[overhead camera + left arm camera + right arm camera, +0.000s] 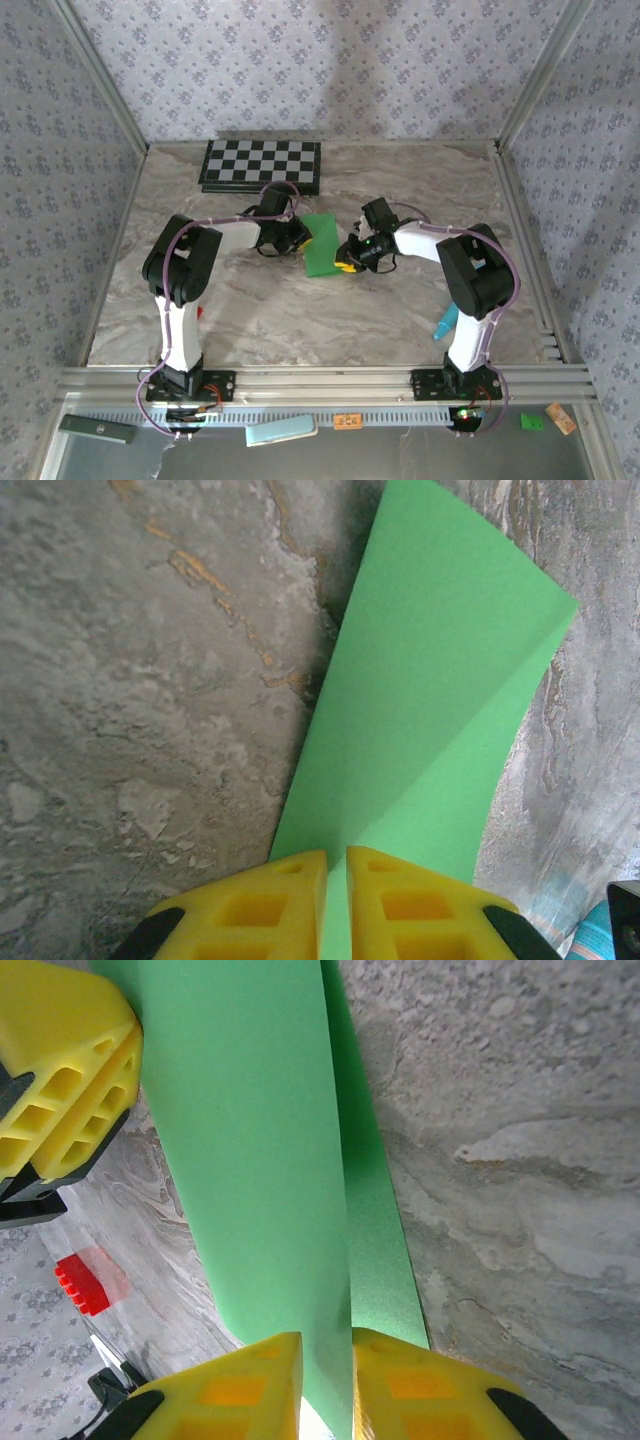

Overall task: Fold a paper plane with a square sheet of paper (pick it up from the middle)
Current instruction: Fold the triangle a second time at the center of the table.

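the square sheet of paper (322,245) lies on the table (300,310), about midway between the left and right edges and a little nearer the far edge than the near one, just in front of the checkerboard (262,165). it is bent over on itself, so two green layers are seen in the right wrist view. its long axis is judged to run roughly from the far edge toward the near edge. the left gripper (336,865) is slightly open on the sheet's left side, with the paper running away from the fingertips. the right gripper (327,1355) is still closing, slightly open, on the opposite side, toward the sheet's near right corner, with the strip passing between its jaws. the sheet is thus between both grippers, and neither arm is nearer. the next fold is judged to depend on the two grips facing each other across that axis.
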Tool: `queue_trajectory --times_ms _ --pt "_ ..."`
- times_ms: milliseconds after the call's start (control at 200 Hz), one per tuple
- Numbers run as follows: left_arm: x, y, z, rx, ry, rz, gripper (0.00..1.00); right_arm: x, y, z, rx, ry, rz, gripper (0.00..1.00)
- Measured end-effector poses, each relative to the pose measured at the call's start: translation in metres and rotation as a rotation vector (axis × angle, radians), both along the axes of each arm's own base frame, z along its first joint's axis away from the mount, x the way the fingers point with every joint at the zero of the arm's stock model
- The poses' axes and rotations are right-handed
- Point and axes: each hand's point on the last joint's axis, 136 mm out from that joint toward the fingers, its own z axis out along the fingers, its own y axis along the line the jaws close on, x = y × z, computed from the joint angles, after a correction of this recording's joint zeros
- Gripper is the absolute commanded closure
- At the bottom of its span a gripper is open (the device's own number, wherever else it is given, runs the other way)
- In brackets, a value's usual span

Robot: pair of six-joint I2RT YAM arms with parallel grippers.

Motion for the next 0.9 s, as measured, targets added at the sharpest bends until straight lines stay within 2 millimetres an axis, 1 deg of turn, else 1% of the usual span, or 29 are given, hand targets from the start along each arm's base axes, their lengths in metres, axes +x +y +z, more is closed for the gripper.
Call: queue_trajectory --times_ms 90,195,265,380,520,615,705,835,900 --pt "0.000 -0.001 0.001 -0.010 -0.001 -0.002 0.84 0.000 0.000 0.000 0.001 0.002 -0.004 0.92" --pt "0.000 -0.005 0.004 -0.035 -0.009 -0.016 0.80 -0.001 0.000 0.000 -0.001 0.010 -0.009 0.96" --pt "-0.001 -0.007 0.007 -0.044 -0.014 -0.031 0.77 -0.002 -0.002 -0.002 -0.009 0.019 -0.010 0.98" --pt "-0.001 -0.009 0.010 -0.046 -0.026 -0.058 0.77 -0.007 -0.005 -0.005 -0.030 0.038 -0.005 0.99" --pt "0.010 -0.010 0.023 -0.050 -0.057 -0.078 0.79 -0.012 -0.008 -0.007 -0.046 0.053 0.003 1.00" --pt "0.018 -0.006 0.028 -0.053 -0.073 -0.071 0.81 -0.013 -0.009 -0.008 -0.053 0.058 0.003 1.00" --pt "0.020 -0.002 0.022 -0.046 -0.061 -0.066 0.82 -0.014 -0.010 -0.007 -0.056 0.062 0.004 1.00" --pt "0.015 0.003 0.004 -0.022 -0.014 -0.070 0.84 -0.010 -0.008 -0.002 -0.052 0.051 0.007 1.00" --pt "0.015 0.002 0.004 -0.023 -0.014 -0.080 0.84 -0.008 -0.007 0.001 -0.048 0.041 0.009 1.00"
